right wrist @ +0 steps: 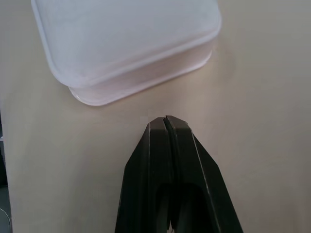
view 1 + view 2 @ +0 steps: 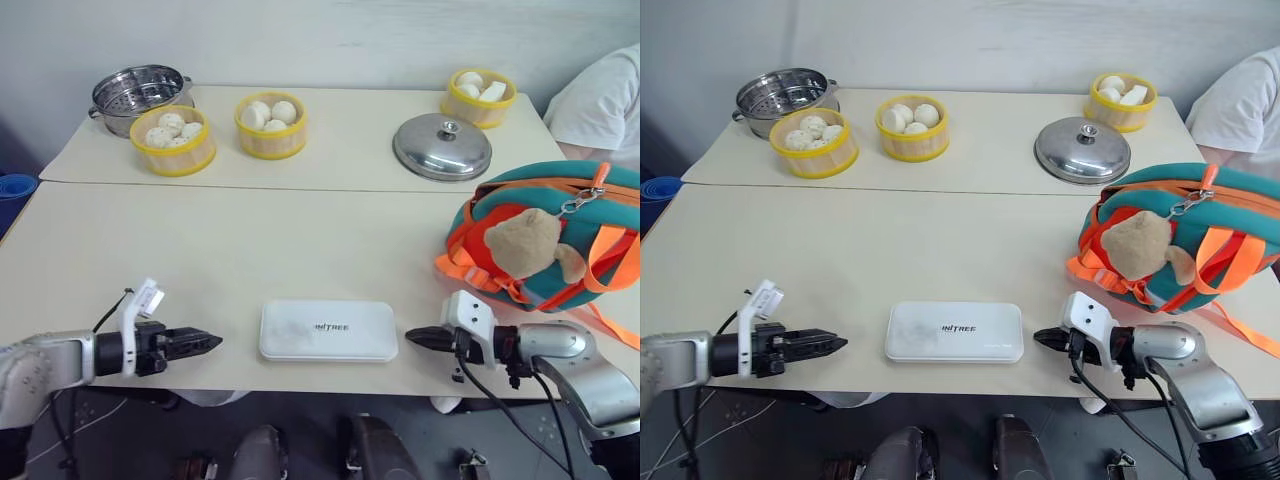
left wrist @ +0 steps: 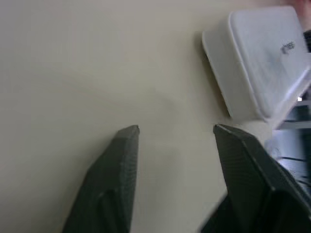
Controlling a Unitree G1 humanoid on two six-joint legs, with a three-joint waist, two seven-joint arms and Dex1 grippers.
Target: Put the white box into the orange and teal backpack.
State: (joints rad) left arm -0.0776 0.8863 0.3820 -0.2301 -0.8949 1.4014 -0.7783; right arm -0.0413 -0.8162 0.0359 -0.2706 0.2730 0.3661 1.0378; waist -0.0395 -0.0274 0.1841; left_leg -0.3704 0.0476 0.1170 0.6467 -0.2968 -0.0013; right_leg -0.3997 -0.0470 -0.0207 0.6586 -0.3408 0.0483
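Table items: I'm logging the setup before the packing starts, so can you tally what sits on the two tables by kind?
Yellow-rimmed steamer baskets of buns: 3
Steel steamer pot: 1
Steel lid: 1
White box: 1
Orange and teal backpack: 1
Total: 7

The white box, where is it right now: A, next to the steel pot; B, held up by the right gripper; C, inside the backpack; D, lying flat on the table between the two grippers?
D: the white box lies flat on the table, between the left gripper and the right gripper, neither touching it.
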